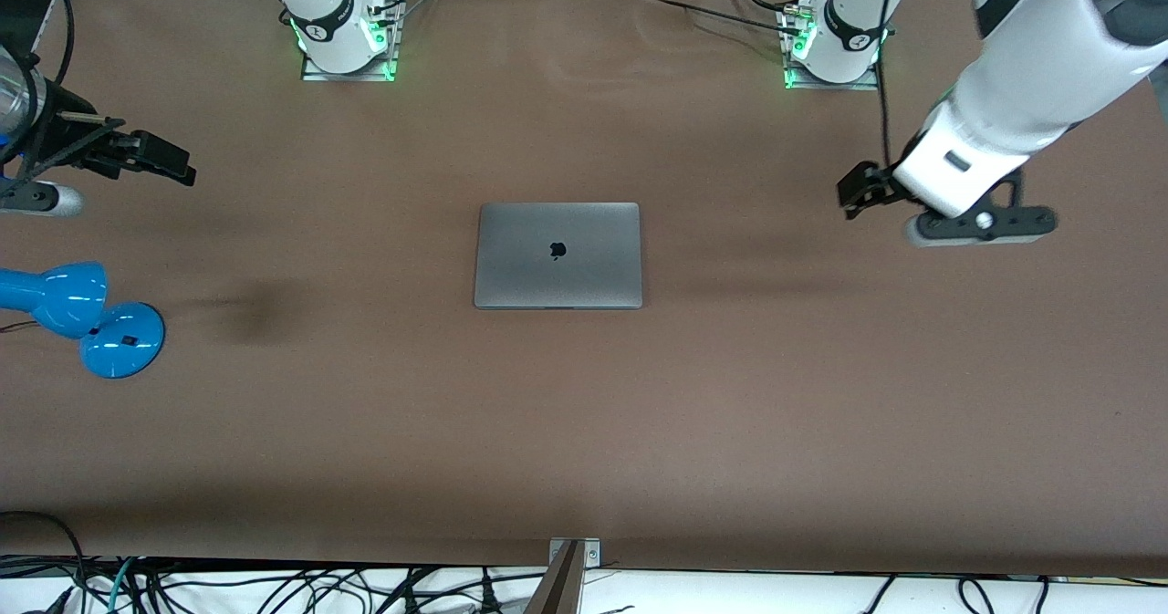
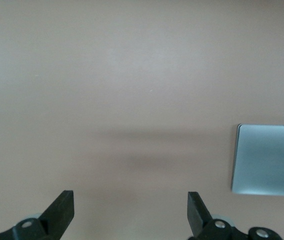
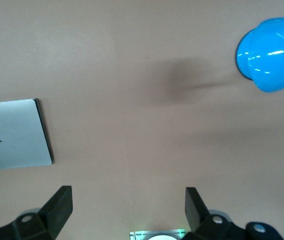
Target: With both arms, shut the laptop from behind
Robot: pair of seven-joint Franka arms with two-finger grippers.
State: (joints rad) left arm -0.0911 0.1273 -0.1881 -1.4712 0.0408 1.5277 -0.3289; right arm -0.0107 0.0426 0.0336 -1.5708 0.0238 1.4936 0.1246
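On the table (image 1: 584, 431) the laptop (image 1: 557, 255) lies shut, black apple logo (image 1: 557, 250) up; left tool (image 2: 131, 212) and right tool (image 3: 128, 210) hang open, well apart.

We see a blue desk lamp (image 1: 82, 313) on the brown table (image 1: 584, 431) at the right arm's end, its round base (image 1: 123, 340) (glossy, catching the light) nearer the front camera than its shade (image 1: 55, 295). Black cables (image 1: 274, 587) run along the table's near edge.

Laptop (image 1: 557, 254): smooth matt grey metal lid with a black logo. Table (image 1: 584, 431): matt brown cover, faintly creased. Lamp (image 1: 82, 311): glossy blue plastic. Arms: glossy white shells; left gripper (image 2: 131, 212) and right gripper (image 3: 128, 209) matt black.
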